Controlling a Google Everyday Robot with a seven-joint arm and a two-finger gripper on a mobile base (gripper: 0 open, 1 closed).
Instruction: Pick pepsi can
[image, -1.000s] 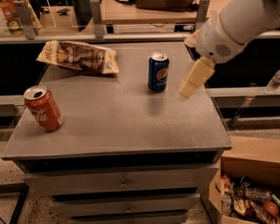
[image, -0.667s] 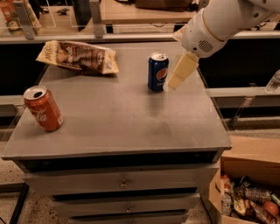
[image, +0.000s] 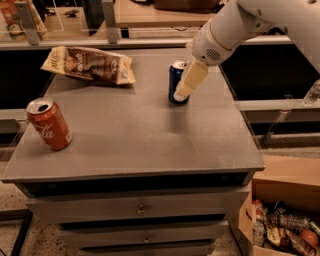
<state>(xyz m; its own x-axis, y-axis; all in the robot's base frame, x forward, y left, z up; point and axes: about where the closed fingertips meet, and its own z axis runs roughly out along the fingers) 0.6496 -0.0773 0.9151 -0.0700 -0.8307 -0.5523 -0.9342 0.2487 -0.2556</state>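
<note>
The pepsi can is dark blue with a silver top and stands upright at the back middle of the grey cabinet top. My gripper reaches down from the white arm at the upper right. It sits right at the can's right side and covers part of it. The can's logo is hidden behind the gripper.
A red Coca-Cola can stands upright at the left front. A brown chip bag lies at the back left. An open cardboard box of snacks sits on the floor at the lower right. Drawers run below the top.
My gripper has moved left across the cabinet top, from a gap right of the pepsi can to right against it. The can has not moved.
</note>
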